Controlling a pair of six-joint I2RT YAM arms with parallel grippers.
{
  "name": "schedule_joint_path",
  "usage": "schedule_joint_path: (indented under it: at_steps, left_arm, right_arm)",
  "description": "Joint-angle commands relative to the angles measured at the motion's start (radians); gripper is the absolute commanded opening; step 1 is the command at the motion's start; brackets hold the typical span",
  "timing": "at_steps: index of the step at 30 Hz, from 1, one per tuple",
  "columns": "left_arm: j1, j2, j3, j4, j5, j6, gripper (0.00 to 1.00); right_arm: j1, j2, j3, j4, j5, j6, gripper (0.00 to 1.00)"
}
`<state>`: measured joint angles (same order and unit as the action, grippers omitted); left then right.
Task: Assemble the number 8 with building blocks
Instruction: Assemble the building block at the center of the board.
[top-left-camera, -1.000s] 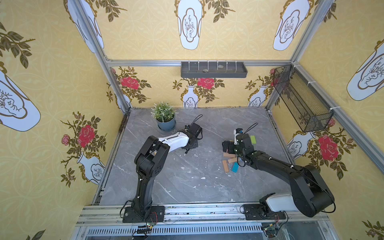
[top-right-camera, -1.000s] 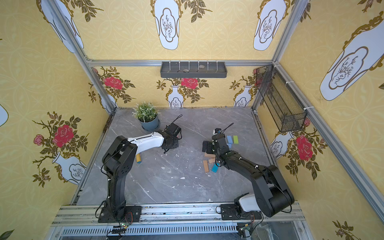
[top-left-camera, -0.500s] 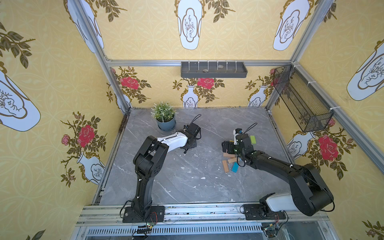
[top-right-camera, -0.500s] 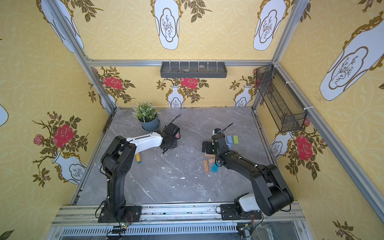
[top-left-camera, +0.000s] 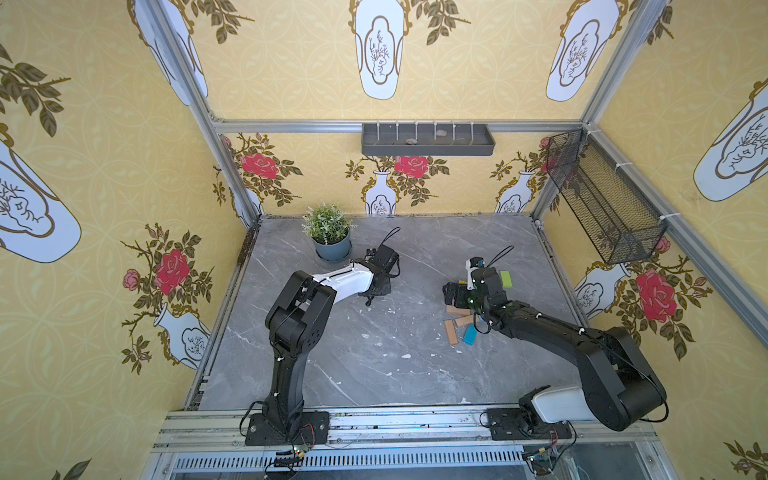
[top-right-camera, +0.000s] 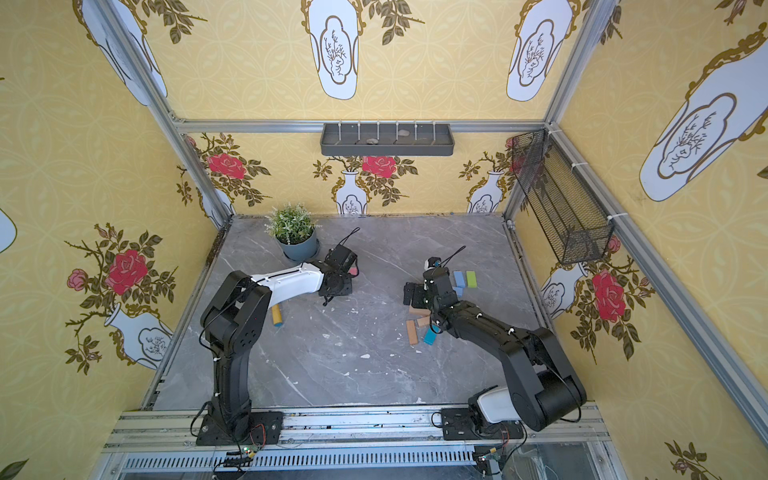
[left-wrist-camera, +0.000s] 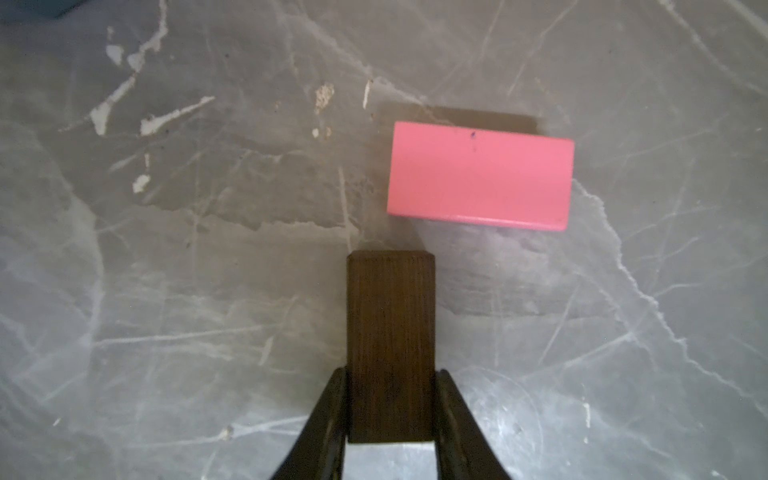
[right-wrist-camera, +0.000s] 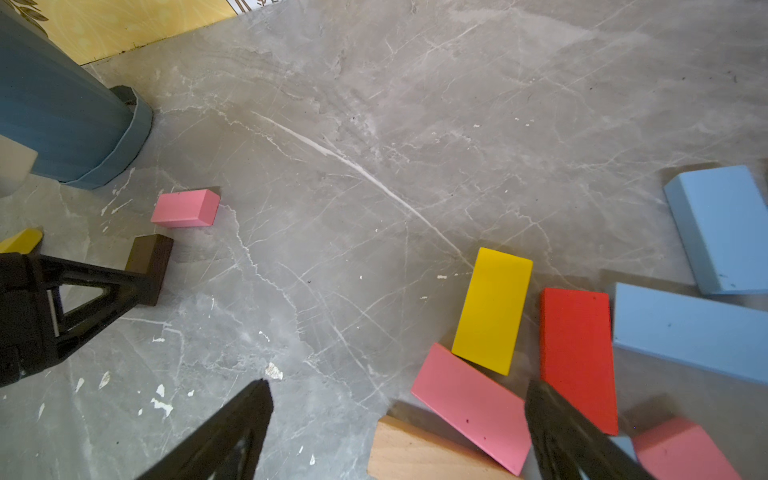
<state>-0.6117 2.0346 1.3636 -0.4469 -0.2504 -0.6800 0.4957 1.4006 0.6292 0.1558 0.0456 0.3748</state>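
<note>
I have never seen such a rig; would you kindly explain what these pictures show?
Two black robot arms stand at a grey table in a wallpapered booth. Two pictures look down from overhead, almost identically; the other two come from a camera on each wrist. The left gripper is shut on a dark brown block, near a pink block lying flat. The right gripper is open and empty above loose blocks, among them a yellow block and a red block. A potted plant stands at the back.

Lone block (left-wrist-camera: 480, 176) near plant pot (top-left-camera: 332, 249); block heap (right-wrist-camera: 492, 309) well apart to its right.
</note>
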Motion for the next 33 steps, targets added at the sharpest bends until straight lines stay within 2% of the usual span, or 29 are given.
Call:
schedule_joint_path:
  at_steps: [1, 33]
  left_arm:
    - [0.003, 0.019, 0.002, -0.027, 0.000, 0.028, 0.24]
    - [0.020, 0.044, 0.026, -0.039, 0.017, 0.051, 0.25]
  right_arm:
    - [0.000, 0.002, 0.010, 0.017, -0.005, 0.009, 0.97]
    - [0.000, 0.003, 0.009, 0.017, -0.012, 0.007, 0.98]
